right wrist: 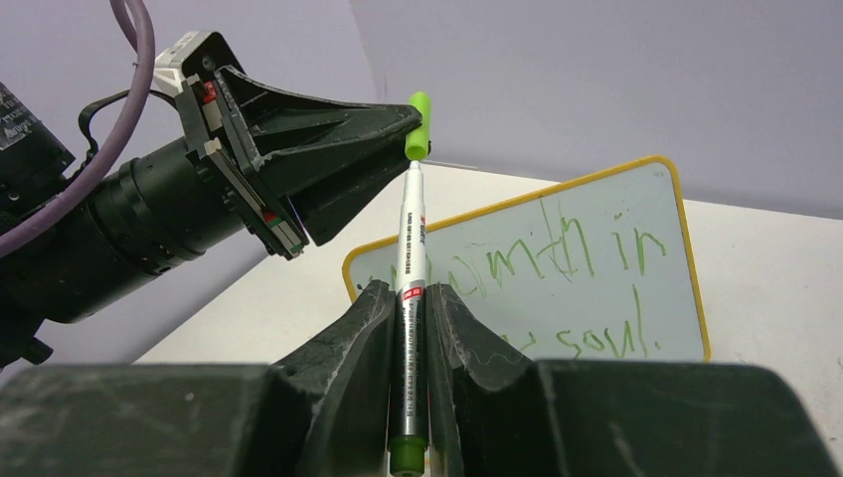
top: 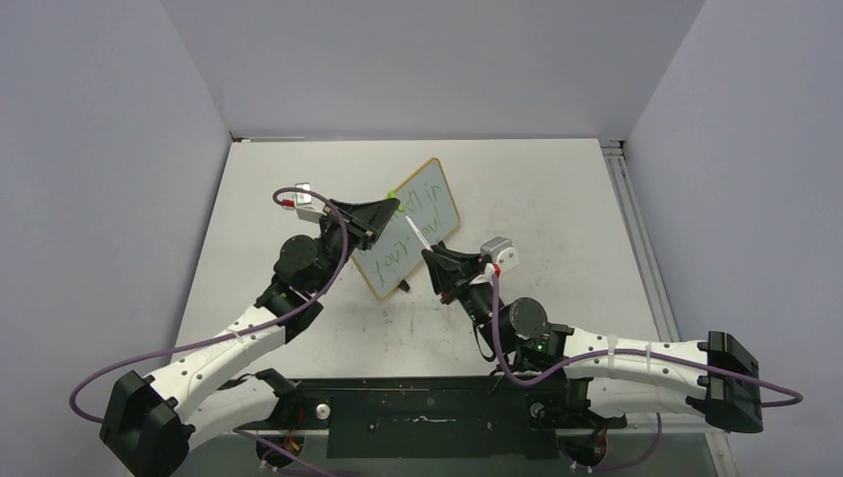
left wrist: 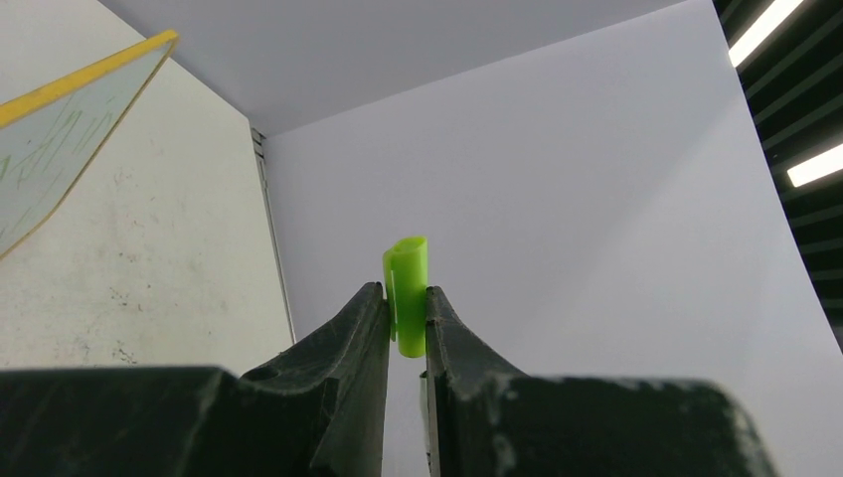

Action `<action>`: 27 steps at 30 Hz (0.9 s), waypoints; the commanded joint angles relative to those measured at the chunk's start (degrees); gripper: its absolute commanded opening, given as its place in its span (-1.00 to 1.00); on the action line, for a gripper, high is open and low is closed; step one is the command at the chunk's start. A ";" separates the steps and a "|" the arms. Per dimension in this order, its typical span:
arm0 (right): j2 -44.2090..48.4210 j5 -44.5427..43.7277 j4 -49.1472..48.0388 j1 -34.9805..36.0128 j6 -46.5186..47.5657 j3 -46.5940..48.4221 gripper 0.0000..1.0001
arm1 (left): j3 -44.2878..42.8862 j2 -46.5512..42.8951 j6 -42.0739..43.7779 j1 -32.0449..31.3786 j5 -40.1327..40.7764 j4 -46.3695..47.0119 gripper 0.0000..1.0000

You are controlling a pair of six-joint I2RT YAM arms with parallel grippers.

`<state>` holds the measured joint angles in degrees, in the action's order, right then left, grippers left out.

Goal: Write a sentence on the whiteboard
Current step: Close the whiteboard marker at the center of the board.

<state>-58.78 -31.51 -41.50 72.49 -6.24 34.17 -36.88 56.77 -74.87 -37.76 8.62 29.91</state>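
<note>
The whiteboard (top: 418, 227) with its yellowish frame stands tilted mid-table, and it also shows in the right wrist view as the whiteboard (right wrist: 596, 288) and in the left wrist view as the whiteboard (left wrist: 60, 149). The sentence (right wrist: 587, 268) runs in green handwriting over two lines. My left gripper (left wrist: 408, 303) is shut on a bright green marker cap (left wrist: 408, 293). My right gripper (right wrist: 410, 293) is shut on the barrel of a white marker (right wrist: 411, 268). The marker's tip meets the cap (right wrist: 419, 125) held in the left gripper (top: 393, 204). The right gripper (top: 429, 253) sits just in front of the board.
Grey walls close off the table (top: 557, 209) at the back and sides. A metal rail (top: 636, 229) runs along the right edge. Purple cables (top: 318, 298) loop over both arms.
</note>
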 commanded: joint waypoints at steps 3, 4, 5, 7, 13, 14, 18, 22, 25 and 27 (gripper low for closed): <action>-0.20 -1.32 -4.08 0.54 1.31 1.95 -0.89 | -1.51 1.03 -0.61 0.23 -2.01 3.40 -1.00; -0.28 -1.30 -4.09 0.49 1.32 1.99 -0.89 | -1.52 1.18 -0.67 0.23 -2.12 3.54 -1.00; -0.39 -1.48 -4.01 0.43 1.37 2.03 -0.89 | -1.52 1.27 -0.71 0.25 -2.26 3.65 -1.00; -0.44 -1.46 -3.99 0.46 1.46 2.04 -0.89 | -1.57 1.37 -0.85 0.23 -2.45 3.88 -1.00; -0.73 -1.78 -3.89 0.41 1.38 2.01 -0.89 | -1.60 1.32 -1.07 0.27 -2.55 4.02 -1.00; -0.81 -1.88 -3.97 0.43 1.34 1.97 -0.89 | -1.61 1.28 -1.06 0.23 -2.56 4.01 -1.00; -0.99 -1.98 -4.08 0.39 1.32 1.95 -0.89 | -1.70 1.32 -1.24 0.23 -2.81 4.27 -1.00; -1.37 -1.98 -3.95 0.42 1.32 2.10 -0.89 | -1.55 1.57 -1.70 0.24 -2.93 4.83 -1.00; -1.60 -2.06 -4.03 0.45 1.40 2.17 -0.89 | -1.48 1.79 -2.04 0.15 -3.49 5.45 -1.00; -1.71 -2.24 -4.15 0.40 1.48 2.13 -0.89 | -1.17 1.78 -2.41 0.12 -3.69 5.90 -1.00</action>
<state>-60.03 -32.88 -42.92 72.49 -5.13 34.17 -36.88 58.39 -76.36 -37.76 6.35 31.03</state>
